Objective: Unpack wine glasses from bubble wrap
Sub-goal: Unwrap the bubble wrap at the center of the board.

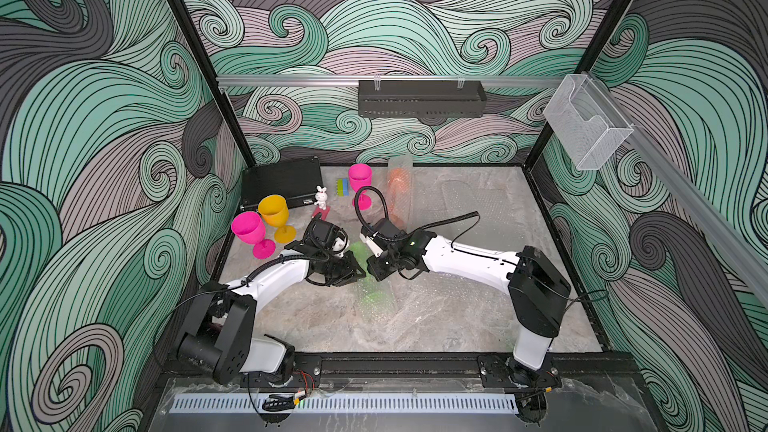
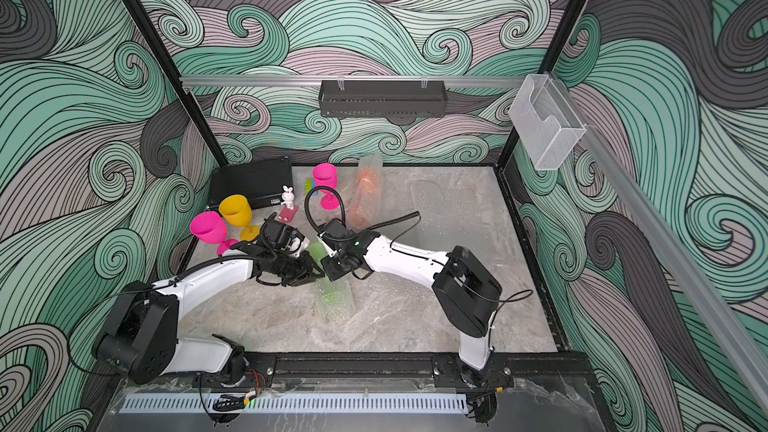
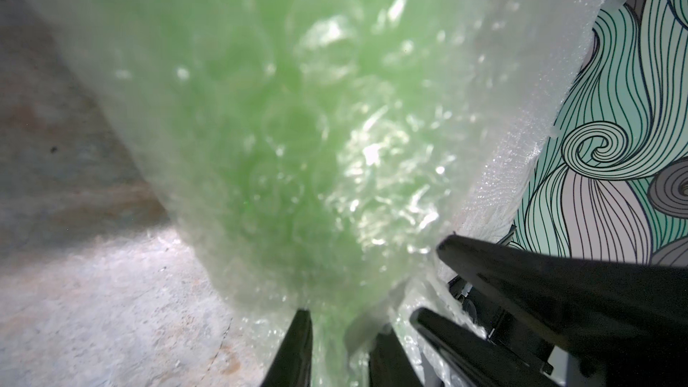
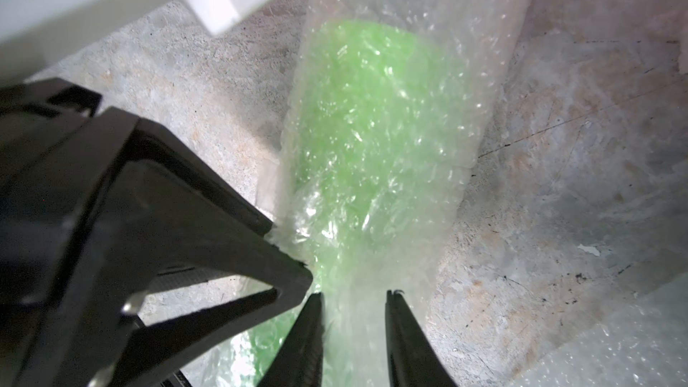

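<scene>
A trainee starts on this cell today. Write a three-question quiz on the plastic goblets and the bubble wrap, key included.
1. How many opaque plastic stemmed goblets stand unwrapped on the grey marbled tabletop?
2. True or false: the orange plastic goblet at the back is out of its clear dimpled bubble-wrap tube.
3. Which colour shows through the bubble-wrap roll between the left gripper and the right gripper? A yellow; B lime green; C blue.
Key: 1. three: near hot pink goblet, far hot pink goblet, yellow goblet. 2. false. 3. B.
</scene>
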Robot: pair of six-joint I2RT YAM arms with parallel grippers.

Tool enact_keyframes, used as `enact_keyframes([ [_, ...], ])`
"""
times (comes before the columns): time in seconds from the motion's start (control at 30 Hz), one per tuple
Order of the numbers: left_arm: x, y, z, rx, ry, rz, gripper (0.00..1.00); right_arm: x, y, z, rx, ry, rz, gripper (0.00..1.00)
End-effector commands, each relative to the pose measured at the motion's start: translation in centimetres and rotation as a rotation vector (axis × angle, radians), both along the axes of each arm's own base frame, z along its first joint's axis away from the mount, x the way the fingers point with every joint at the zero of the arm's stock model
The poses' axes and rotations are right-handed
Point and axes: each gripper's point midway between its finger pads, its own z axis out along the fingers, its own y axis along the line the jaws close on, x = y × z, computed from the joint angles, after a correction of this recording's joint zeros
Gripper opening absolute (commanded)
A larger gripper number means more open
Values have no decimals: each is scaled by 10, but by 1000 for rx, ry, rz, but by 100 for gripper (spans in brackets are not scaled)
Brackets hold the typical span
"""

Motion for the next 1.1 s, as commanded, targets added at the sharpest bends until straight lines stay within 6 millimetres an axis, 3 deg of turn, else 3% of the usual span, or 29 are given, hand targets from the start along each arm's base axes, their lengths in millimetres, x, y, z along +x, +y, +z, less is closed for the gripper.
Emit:
enact_keyframes([
  [0.0, 11, -7, 21, -17, -72, -10, 25, 5, 7, 1, 7, -6, 7, 37],
  [0.17, 12, -8, 25, -20, -79, -10, 24, 10, 6, -6, -18, -15, -2, 37],
  [0.43, 10, -8, 20, -11, -68, -21, 11, 23, 0, -7, -59, -70, -32, 35],
  [0.83, 10, -9, 22, -5, -76, -39, 9, 31, 9, -12, -61, -78, -35, 38],
  [1.07, 8, -8, 20, 11, -67, -50, 9, 44, 10, 7, -3, -100, -69, 35],
])
